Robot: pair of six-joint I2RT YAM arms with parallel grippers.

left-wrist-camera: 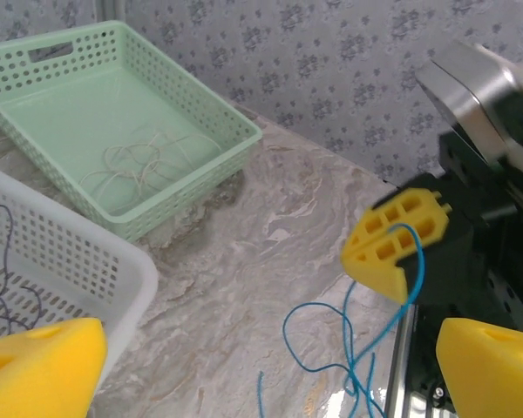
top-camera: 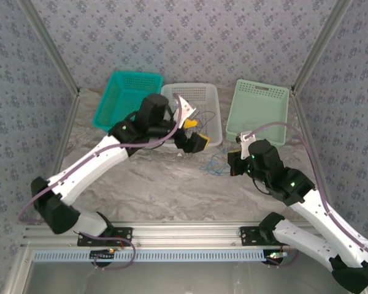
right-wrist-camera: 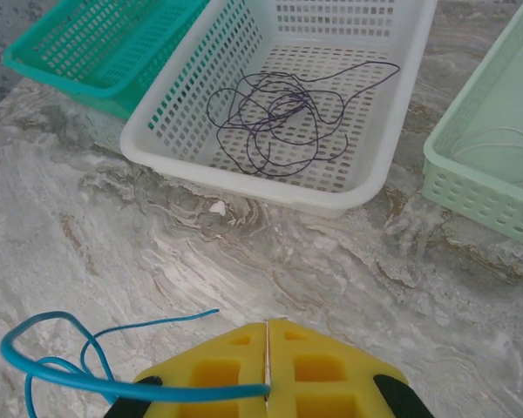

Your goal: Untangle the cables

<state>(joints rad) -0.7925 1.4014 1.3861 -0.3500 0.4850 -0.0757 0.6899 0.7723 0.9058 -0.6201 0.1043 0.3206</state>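
**Right claw pinches the blue cable; left claw open and empty**

The right gripper is closed tight. Its yellow fingers clamp the blue cable, which loops out to its left and trails down onto the marble table. The left gripper stands wide open with nothing in it, above the near rim of the white basket. A dark cable lies tangled in that basket, beyond the right claw. A pale cable lies in the mint basket.
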